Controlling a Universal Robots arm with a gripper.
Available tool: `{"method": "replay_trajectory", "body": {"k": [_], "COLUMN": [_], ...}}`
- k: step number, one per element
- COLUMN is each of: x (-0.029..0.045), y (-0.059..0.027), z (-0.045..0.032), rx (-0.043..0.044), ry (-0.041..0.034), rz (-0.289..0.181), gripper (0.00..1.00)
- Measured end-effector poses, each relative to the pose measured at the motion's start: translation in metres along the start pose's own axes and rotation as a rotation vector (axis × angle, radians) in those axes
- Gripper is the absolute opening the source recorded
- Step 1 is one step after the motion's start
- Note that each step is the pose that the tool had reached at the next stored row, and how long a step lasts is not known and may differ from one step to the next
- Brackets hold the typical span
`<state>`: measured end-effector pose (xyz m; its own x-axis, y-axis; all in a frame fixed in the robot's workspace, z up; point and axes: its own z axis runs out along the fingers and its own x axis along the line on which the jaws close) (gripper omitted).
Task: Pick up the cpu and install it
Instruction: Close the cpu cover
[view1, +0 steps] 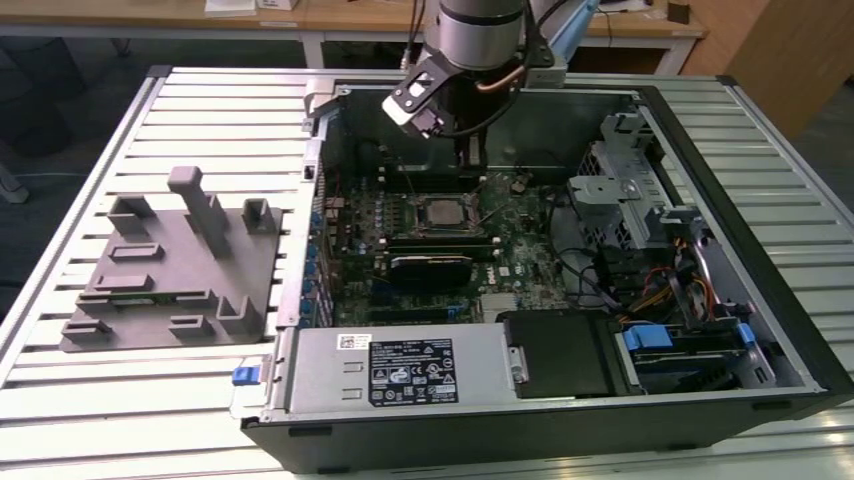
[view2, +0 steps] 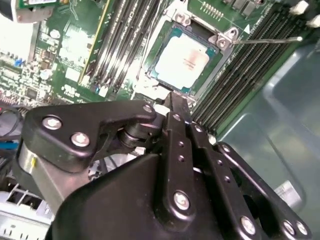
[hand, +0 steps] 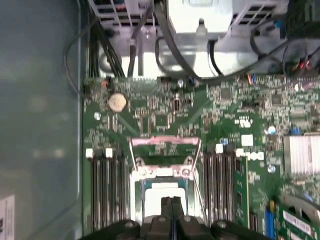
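The cpu (view2: 182, 59), a pale silver square, lies flat in the motherboard socket inside the open computer case (view1: 747, 140). It also shows as a small square mid-board in the exterior view (view1: 441, 212), and its near part is hidden behind the fingers in the first wrist view (hand: 155, 196). My gripper (view2: 177, 104) hangs just above the socket's edge. Its two black fingers are pressed together with nothing between them, as the first wrist view confirms (hand: 172, 204). In the exterior view the gripper (view1: 467, 155) stands over the far side of the board. The socket's metal load frame (hand: 165, 142) is swung up.
Memory slots (hand: 105, 185) flank the socket on both sides. A thin metal lever (view2: 265, 40) sticks out beside it. A power supply (view1: 400, 370) and drive cage (view1: 627, 200) crowd the case. A grey parts fixture (view1: 167, 265) sits on the slatted table at the exterior view's left.
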<state>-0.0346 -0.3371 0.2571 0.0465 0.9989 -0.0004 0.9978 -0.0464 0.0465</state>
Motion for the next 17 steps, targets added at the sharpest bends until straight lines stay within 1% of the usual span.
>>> {"method": "replay_trajectory", "body": {"k": [3,5,7,10,11,15,17], "x": [-0.0001,-0.0003,-0.0006,-0.0007,-0.0007,-0.0002,0.0], "y": [0.0005,0.0006,0.0007,0.0007,0.0018,0.0123,0.0156], "z": [-0.0104,-0.0129,-0.0129,-0.013,-0.0129,-0.0124,-0.0123], "rx": [0.0001,0.0002,0.0,0.0001,0.0002,0.0043,0.0061], "ry": [-0.0002,-0.0003,0.0005,0.0015,0.0018,0.002,0.0019], "rz": [0.0,0.0,-0.01,-0.039,-0.044,-0.048,-0.048], "gripper": [0.11,0.11,0.11,0.11,0.11,0.11,0.11]}}
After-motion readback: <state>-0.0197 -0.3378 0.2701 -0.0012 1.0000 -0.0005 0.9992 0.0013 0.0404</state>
